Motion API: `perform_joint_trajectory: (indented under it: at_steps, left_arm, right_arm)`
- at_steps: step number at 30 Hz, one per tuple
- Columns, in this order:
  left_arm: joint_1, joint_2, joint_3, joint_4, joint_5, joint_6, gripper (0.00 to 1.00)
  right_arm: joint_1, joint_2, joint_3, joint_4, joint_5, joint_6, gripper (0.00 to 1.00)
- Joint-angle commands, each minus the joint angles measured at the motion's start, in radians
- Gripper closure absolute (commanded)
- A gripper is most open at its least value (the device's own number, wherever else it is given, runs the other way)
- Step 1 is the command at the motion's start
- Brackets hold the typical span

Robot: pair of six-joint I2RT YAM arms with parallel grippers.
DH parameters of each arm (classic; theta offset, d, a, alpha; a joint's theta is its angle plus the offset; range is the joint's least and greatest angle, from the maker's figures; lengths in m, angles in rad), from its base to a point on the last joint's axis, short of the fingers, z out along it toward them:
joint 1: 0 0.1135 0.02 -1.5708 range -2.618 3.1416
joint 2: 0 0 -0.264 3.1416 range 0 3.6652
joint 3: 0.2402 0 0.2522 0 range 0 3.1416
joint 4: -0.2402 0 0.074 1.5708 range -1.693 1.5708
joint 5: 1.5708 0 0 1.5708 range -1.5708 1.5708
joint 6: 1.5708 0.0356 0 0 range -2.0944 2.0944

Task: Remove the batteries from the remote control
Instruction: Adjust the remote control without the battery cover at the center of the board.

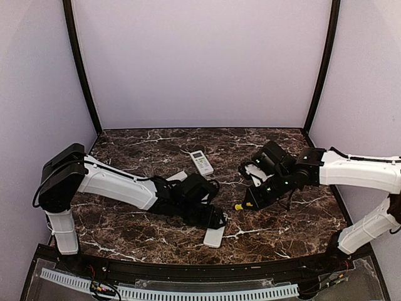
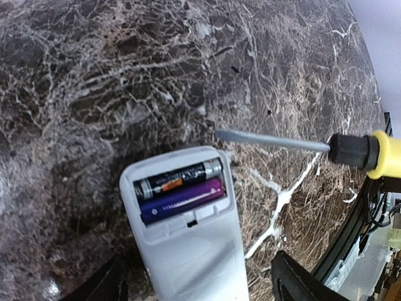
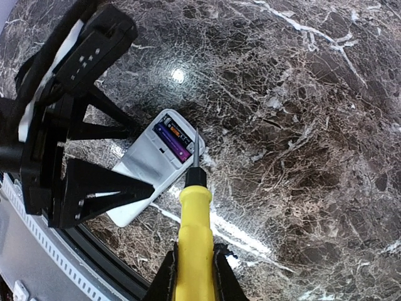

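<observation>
Since the battery compartment stands open, you can read both batteries (image 2: pixel 180 188) directly from the left wrist view. They lie side by side across the width of the remote control (image 2: pixel 188 257), at its far end. One cell is black with an orange band; the other, nearer the remote's middle, is purple. Both sit fully seated in the compartment.

Note that the remote control rests back-up on the marble table (image 2: pixel 94 75), near the front edge between the two arms.

Check the left gripper (image 2: pixel 197 269): it hovers over the remote's near half with its jaws spread wide, one of the fingers (image 2: pixel 294 279) on each side of the body. Tabletop shows between the right-hand finger and the remote's edge, so it grasps nothing. The batteries lie just ahead of its fingertips.

Check the right gripper (image 3: pixel 195 276): it is clamped on the yellow handle of the screwdriver (image 3: pixel 195 232). The blade points at the compartment end of the remote. Its tip sits just beside the black cell's metal end, with a thin strip of table visible between tip and remote.

A second remote (image 1: pixel 201 162) lies face-up farther back, well apart.
</observation>
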Motion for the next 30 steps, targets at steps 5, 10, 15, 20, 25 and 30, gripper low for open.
perform_joint_trajectory:
  at_steps: [5,10,15,20,25,30]
  left_arm:
    - [-0.102,0.016,0.07,-0.226,-0.159,0.049,0.09]
    - [-0.156,0.079,0.142,-0.327,-0.217,0.087,0.08]
    - [-0.18,0.113,0.185,-0.446,-0.31,0.128,0.14]
    - [-0.181,0.114,0.163,-0.444,-0.312,0.176,0.28]
    - [-0.181,0.115,0.146,-0.435,-0.286,0.298,0.41]
    - [-0.179,0.099,0.157,-0.442,-0.182,0.519,0.49]
  right_arm:
    - [-0.02,-0.068,-0.008,-0.013,0.072,0.039,1.0]
    - [-0.03,-0.112,-0.026,-0.01,0.089,0.065,1.0]
    - [-0.037,-0.156,-0.048,-0.01,0.112,0.084,1.0]
    - [-0.04,-0.181,-0.061,-0.011,0.114,0.098,1.0]
    - [-0.041,-0.203,-0.071,0.006,0.097,0.099,1.0]
    - [-0.041,-0.232,-0.09,0.002,0.013,0.086,1.0]
